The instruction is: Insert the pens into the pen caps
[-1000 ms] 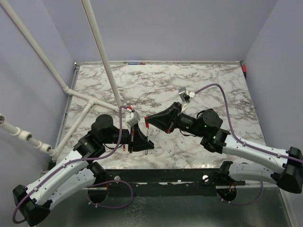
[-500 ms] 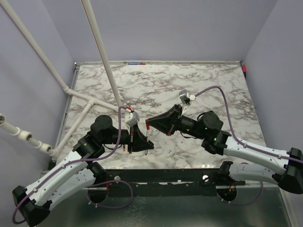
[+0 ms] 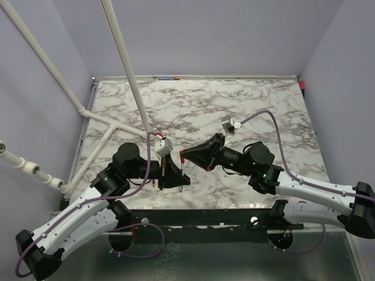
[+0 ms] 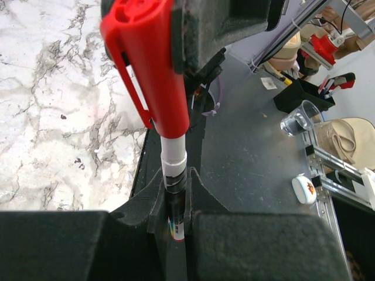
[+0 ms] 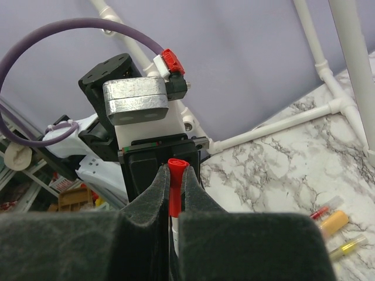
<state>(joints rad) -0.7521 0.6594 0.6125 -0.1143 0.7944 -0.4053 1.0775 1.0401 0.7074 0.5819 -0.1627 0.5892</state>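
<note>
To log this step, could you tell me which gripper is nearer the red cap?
Right. The right gripper is clamped on the red cap; the left gripper holds the pen entering it, farther down the barrel.

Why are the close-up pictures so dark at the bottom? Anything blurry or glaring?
Top view: soft even light, only faint shadows on the marble table, no glare, everything sharp. Left wrist view: the red cap is crisp, the left fingers at the bottom a soft dark mass. Right wrist view: the right fingers are dark and blurred, the loose pens beyond slightly soft.
</note>
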